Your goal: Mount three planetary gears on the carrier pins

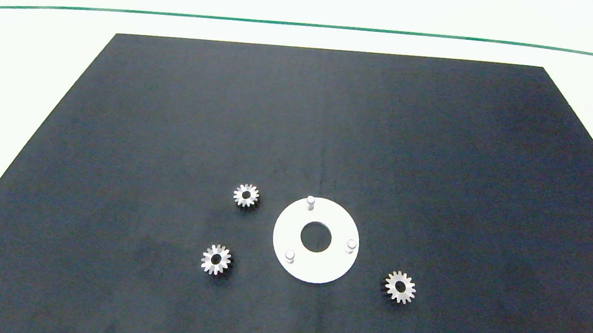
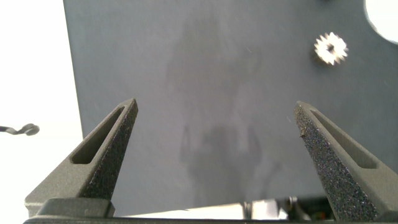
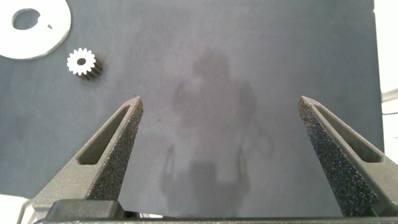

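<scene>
Three small silver planetary gears lie flat on the black mat: one (image 1: 246, 195) at the left back, one (image 1: 216, 259) at the left front, one (image 1: 400, 287) to the right. Between them sits the white ring-shaped disc (image 1: 314, 271) with three bare carrier pins (image 1: 310, 201) (image 1: 351, 244) (image 1: 290, 255) standing upright. Neither arm reaches into the head view. My left gripper (image 2: 216, 106) hangs open over bare mat, with one gear (image 2: 330, 48) and a corner of the disc (image 2: 384, 18) ahead of it. Open as well, my right gripper (image 3: 221, 100) has a gear (image 3: 82, 63) and the disc (image 3: 53, 34) beyond it.
The black mat (image 1: 322, 115) covers most of a white table (image 1: 27, 57). A thin green line (image 1: 309, 25) runs across the far side. The mat's left edge (image 2: 69, 93) shows close beside the left gripper, its right edge (image 3: 375, 74) beside the right gripper.
</scene>
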